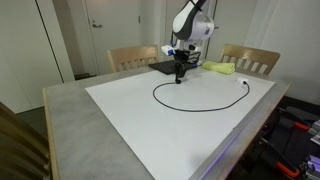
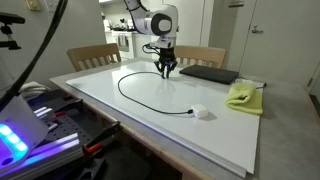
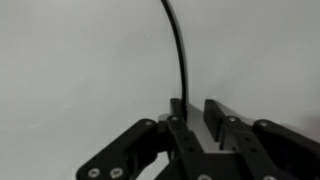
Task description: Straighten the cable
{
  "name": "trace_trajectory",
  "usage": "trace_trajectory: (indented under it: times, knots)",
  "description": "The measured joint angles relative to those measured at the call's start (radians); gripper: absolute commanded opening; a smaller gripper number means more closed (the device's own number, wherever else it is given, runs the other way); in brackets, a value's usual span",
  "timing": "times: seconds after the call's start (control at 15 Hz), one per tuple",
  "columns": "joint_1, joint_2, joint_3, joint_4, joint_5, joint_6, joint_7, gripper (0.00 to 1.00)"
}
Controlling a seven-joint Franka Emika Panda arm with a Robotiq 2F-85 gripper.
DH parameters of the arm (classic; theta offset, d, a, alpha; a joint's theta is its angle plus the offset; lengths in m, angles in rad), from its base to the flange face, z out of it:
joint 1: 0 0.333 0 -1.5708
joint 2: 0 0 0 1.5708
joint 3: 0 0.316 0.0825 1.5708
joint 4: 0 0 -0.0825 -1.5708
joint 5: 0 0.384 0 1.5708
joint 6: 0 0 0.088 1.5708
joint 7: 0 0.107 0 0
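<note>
The cable [image 1: 200,106] is a thin black cord lying in an open loop on the white table sheet [image 1: 130,110]; it shows in both exterior views [image 2: 128,92]. Its far end carries a small white plug [image 2: 200,113]. My gripper [image 1: 180,77] [image 2: 165,72] is down at the table on the cable's other end, next to the flat black pad. In the wrist view the cable [image 3: 175,50] runs straight away from my left fingertip. My jaws [image 3: 197,105] stand close together with a narrow gap showing between them, and the cable is not clamped in that gap.
A flat black pad [image 1: 163,67] [image 2: 208,73] lies just behind the gripper. A yellow cloth [image 1: 221,68] [image 2: 243,96] lies by the plug end. Wooden chairs [image 1: 133,57] [image 1: 250,60] stand at the far table edge. Gear with wires sits beside the table [image 2: 40,120].
</note>
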Motion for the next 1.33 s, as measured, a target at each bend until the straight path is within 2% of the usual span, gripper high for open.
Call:
trace_trajectory:
  times: [0.4,0.87,0.93,1.33]
  knots:
    - [0.007,0.039,0.009,0.071,0.002,-0.011,-0.028,0.02]
    - [0.053,0.047,0.045,0.107,-0.052,-0.036,-0.28,0.02]
    - [0.064,0.047,0.044,0.109,-0.064,-0.036,-0.304,0.09]
    - [0.079,0.048,0.034,0.11,-0.067,-0.036,-0.318,0.09]
